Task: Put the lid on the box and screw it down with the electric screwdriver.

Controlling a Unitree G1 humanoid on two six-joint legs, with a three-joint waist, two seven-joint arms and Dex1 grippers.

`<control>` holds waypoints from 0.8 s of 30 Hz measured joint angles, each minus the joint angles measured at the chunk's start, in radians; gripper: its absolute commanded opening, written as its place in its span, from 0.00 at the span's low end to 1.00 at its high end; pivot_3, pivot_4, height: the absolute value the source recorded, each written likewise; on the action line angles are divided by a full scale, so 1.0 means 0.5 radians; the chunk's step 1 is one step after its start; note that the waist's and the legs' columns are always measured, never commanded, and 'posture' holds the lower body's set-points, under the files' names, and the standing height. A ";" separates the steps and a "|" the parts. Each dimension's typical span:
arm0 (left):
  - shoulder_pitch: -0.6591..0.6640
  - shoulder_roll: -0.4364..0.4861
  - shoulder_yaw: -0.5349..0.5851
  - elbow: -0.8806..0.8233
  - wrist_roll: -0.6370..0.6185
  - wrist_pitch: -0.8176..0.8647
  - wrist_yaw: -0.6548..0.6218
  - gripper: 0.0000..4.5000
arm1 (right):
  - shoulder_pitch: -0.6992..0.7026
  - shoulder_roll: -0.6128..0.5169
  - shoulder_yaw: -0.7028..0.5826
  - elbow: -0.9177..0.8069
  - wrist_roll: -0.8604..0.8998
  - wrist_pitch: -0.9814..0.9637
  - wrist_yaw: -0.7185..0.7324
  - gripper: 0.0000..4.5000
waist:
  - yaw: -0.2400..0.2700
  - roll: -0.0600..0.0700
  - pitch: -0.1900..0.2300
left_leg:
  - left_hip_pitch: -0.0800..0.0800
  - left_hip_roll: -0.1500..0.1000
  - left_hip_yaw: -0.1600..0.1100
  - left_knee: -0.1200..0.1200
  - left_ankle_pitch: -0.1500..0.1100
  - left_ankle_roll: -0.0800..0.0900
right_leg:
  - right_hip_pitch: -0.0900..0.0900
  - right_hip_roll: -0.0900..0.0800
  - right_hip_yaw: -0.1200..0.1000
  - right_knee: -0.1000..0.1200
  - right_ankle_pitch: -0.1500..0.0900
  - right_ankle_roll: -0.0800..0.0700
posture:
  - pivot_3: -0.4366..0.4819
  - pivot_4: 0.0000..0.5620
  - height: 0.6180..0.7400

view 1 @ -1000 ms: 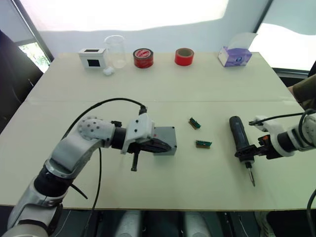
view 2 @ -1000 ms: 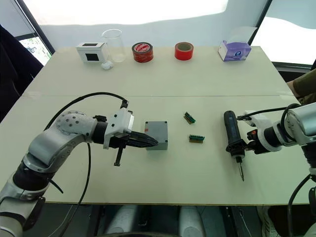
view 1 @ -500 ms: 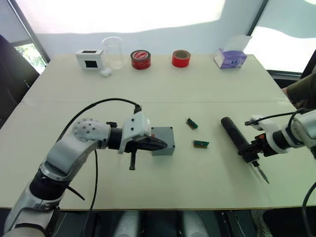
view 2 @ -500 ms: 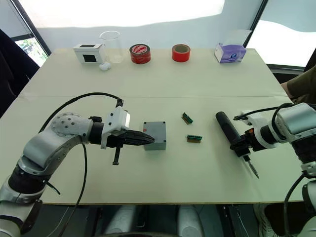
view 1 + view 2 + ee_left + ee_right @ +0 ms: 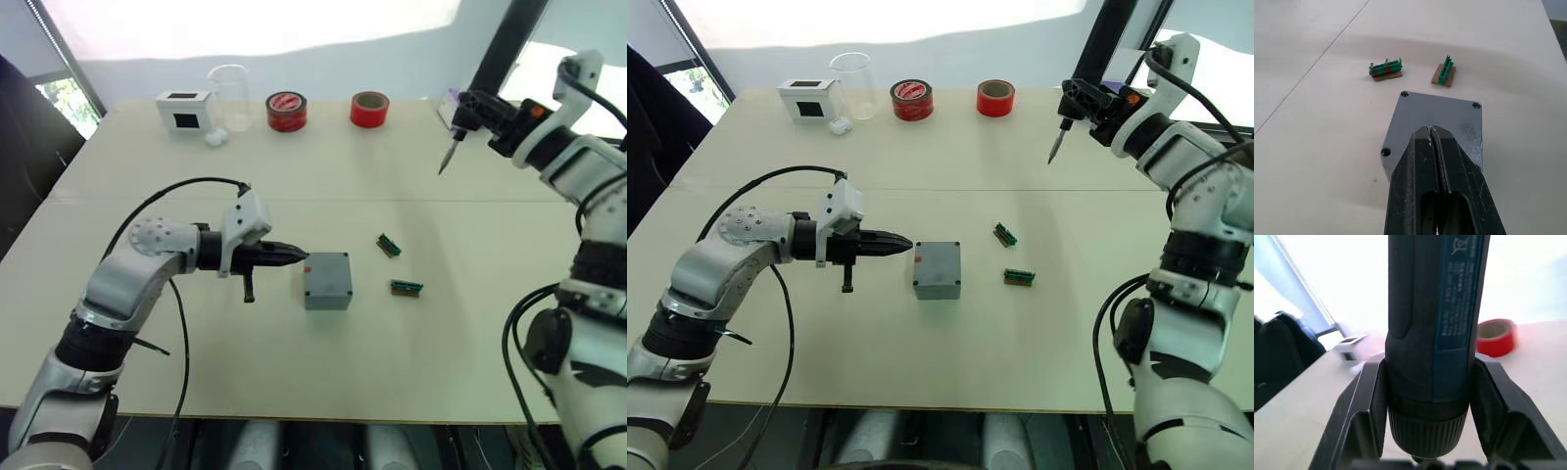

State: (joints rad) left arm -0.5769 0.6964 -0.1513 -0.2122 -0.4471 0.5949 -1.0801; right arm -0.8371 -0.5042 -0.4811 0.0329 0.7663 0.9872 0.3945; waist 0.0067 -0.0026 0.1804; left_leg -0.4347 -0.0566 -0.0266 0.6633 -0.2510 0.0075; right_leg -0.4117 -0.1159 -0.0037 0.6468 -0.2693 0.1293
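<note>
Your right gripper [image 5: 1431, 431] clamps the rigid, probably top-heavy electric screwdriver [image 5: 1095, 49] by its barrel; left gripper [image 5: 1433, 134], jaws pressed together, points at the lid [image 5: 1437, 122] seated on the box [image 5: 937, 270] mid-table.

Workshop or lab bench: tape rolls [image 5: 286, 112], glass beaker [image 5: 229, 98] along tabletop's [image 5: 392, 372] far edge, green terminal blocks mid-table.

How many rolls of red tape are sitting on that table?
2, both near the table's far edge: one red tape roll beside the clear glass beaker, the other red tape roll farther toward the robot's right.
</note>
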 measured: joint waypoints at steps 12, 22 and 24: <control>-0.029 -0.115 -0.216 -0.052 0.113 0.009 0.034 0.00 | 0.667 0.367 0.488 -0.948 0.139 -0.411 0.213 0.39 | -0.012 0.005 0.003 | 0.001 -0.004 0.000 0.004 -0.006 0.012 | -0.003 -0.001 0.001 0.004 0.001 0.001 | 0.48 0.27 1.00; -0.117 -0.232 -0.354 0.267 0.362 -0.189 0.033 0.00 | 0.810 0.385 0.755 -0.894 -0.159 -0.735 0.224 0.39 | -0.041 0.005 0.003 | 0.002 -0.002 -0.001 0.004 -0.005 0.010 | -0.003 0.002 0.001 0.004 0.000 0.001 | 0.48 0.27 1.00; -0.117 -0.243 -0.360 0.269 0.379 -0.213 0.028 0.00 | 0.835 0.397 0.796 -0.849 -0.223 -0.793 0.224 0.39 | -0.037 0.005 0.003 | 0.002 -0.002 -0.001 0.004 -0.005 0.010 | -0.002 0.002 0.001 0.004 0.000 0.001 | 0.48 0.27 1.00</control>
State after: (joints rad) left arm -0.6354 0.5748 -0.3313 -0.0778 -0.2578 0.4882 -1.0661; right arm -0.4196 -0.3056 -0.0831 -0.3918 0.6550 0.5906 0.5063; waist -0.0121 -0.0001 0.1817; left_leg -0.4335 -0.0576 -0.0273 0.6650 -0.2535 0.0125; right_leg -0.4128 -0.1148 -0.0033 0.6488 -0.2691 0.1300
